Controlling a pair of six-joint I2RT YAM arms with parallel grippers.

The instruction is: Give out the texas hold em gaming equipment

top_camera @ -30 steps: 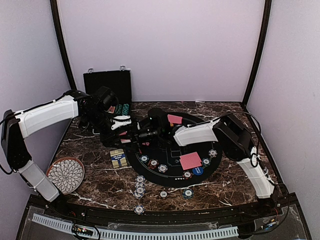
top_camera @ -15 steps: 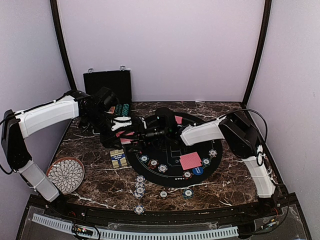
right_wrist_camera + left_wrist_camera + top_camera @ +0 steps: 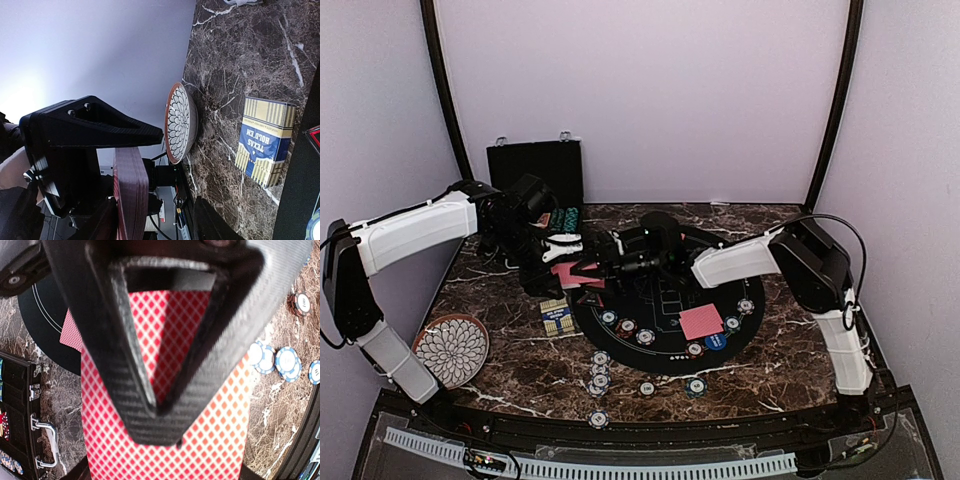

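**Card deck held between two grippers, over the left rim of the round mat**

- Poker chips [image 3: 599, 372]: loose cluster on the marble table [image 3: 520, 375], nearest the arm bases; more ring the near edge of the black round mat [image 3: 665, 350].
- Flower-patterned plate [image 3: 452, 350]: near left of the table, well apart from both grippers.
- Card box [image 3: 555, 316], striped, printed "TEXAS HOLD'EM": flat, just beside the mat's left edge, below the grippers.
- Single red-backed card [image 3: 700, 321]: face down on the mat, right of centre, with a blue button [image 3: 716, 341] just beside it.
- Deck of red-backed cards [image 3: 165, 450]: clamped in the left gripper [image 3: 558, 262], whose fingers [image 3: 135, 370] press flat on the top card. In the left wrist view the fingers hide much of the deck.
- Right gripper [image 3: 610, 262]: reaches in from the right, its fingers [image 3: 95, 127] either side of the deck's edge [image 3: 131, 192]; jaws partly spread, and whether they touch the cards cannot be told.
- Black hinged case [image 3: 535, 175]: open at the far left, chips inside partly hidden by the left arm.
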